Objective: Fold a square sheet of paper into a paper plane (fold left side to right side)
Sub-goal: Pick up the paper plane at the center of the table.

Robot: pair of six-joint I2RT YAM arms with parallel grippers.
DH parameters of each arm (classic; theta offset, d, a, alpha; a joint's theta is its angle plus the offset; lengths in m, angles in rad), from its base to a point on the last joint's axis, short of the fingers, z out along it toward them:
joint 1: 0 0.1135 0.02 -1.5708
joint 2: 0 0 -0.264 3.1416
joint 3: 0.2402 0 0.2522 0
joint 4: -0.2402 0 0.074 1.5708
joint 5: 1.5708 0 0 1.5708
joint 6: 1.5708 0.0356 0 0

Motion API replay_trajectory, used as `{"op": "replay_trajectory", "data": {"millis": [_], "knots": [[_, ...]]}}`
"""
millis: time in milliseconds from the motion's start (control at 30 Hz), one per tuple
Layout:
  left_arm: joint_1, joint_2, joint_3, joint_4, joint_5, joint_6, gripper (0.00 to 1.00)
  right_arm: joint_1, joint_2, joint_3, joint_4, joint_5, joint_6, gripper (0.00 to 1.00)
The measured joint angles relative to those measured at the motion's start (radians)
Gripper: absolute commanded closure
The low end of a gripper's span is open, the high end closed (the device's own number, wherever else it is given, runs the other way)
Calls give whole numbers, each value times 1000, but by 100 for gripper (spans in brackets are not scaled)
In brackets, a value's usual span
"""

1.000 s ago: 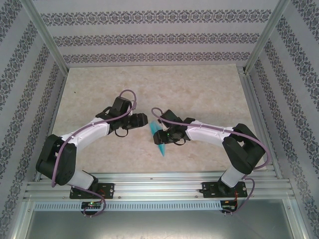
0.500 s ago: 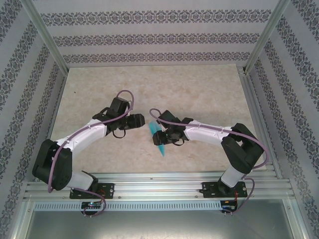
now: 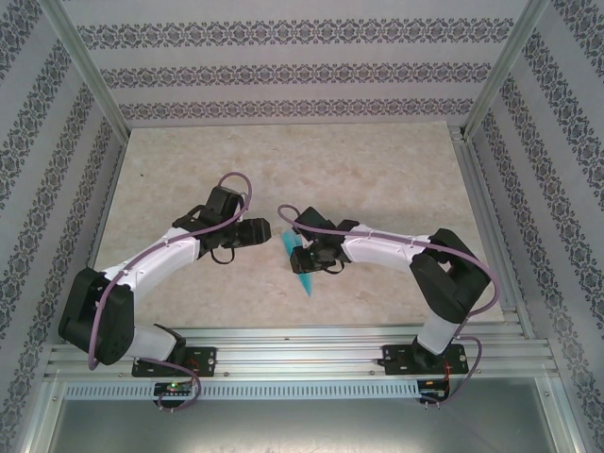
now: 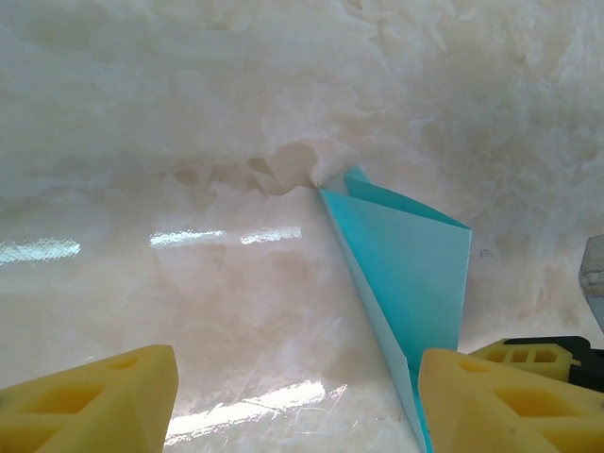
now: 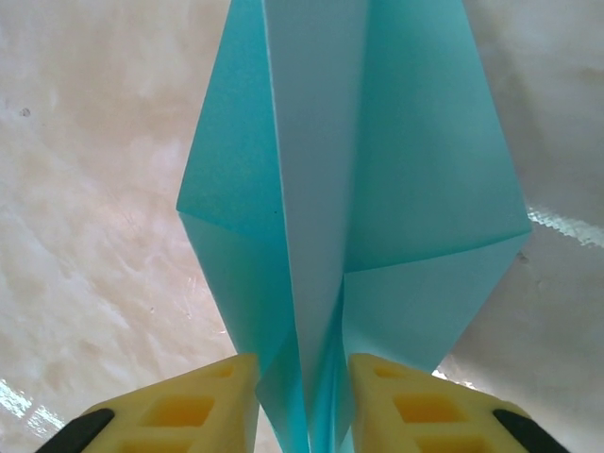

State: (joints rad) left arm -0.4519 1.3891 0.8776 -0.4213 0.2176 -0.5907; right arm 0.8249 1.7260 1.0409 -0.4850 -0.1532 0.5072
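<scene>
Two robot arms bolted at the near edge of a marble-patterned table [image 3: 330, 160] bend inward toward each other, and the overhead view shows their grippers close together at mid-table. Between them sits the paper plane [image 3: 307, 281], a light-blue folded dart. The right gripper [image 3: 307, 255] is closing on it. From the right wrist, the two yellow fingers [image 5: 189, 411] stand apart on either side of the plane's [image 5: 377, 170] central lengthwise fold, and the wings spread out beyond them. The left gripper [image 3: 269, 229] stands just beside the paper with its jaws spread wide. From the left wrist, the plane [image 4: 406, 255] lies ahead and to the right, and its near end passes behind the right-hand yellow finger [image 4: 491, 396]. Farther back, the tabletop runs to patterned walls [image 3: 302, 75].
</scene>
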Motion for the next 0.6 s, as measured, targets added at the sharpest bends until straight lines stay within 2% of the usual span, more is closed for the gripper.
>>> {"op": "replay_trajectory", "data": {"millis": [400, 600], "knots": [[0, -3, -7, -8, -12, 7, 31, 26, 43, 35, -39, 14, -9, 80], [0, -42, -23, -23, -31, 9, 30, 27, 72, 41, -52, 34, -9, 79]]}}
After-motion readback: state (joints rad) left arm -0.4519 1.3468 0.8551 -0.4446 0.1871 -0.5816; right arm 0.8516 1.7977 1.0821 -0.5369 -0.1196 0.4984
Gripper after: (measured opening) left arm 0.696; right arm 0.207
